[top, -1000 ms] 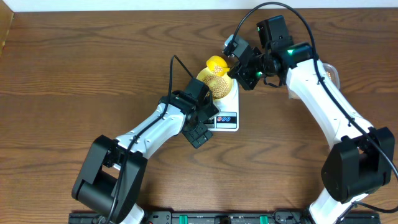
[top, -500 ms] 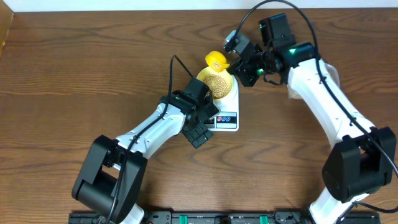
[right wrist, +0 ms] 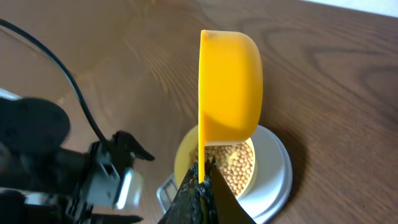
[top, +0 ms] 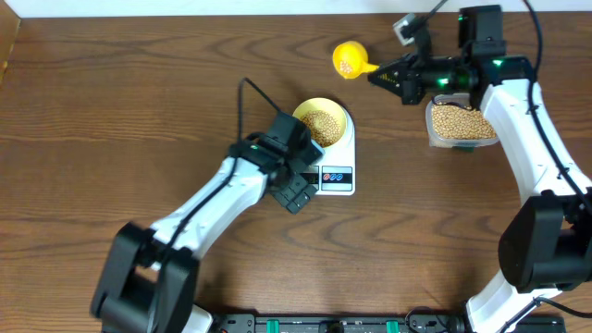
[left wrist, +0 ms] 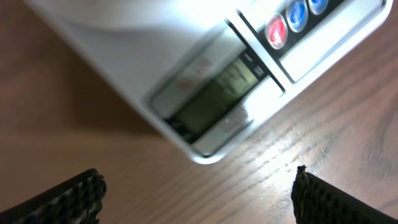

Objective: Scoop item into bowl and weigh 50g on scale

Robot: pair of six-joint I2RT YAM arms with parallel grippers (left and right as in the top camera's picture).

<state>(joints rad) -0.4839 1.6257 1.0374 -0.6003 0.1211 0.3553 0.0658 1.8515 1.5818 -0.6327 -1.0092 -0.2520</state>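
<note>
Beans lie in the bowl on the scale; right hand grips scoop.

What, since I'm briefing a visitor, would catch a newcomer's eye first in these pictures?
The bright yellow scoop, gripped by its handle in the right hand over the far side of the table, stands out first. Next comes the pale bowl of beans on the white scale mid-table, the open left hand by the scale's front edge.
</note>
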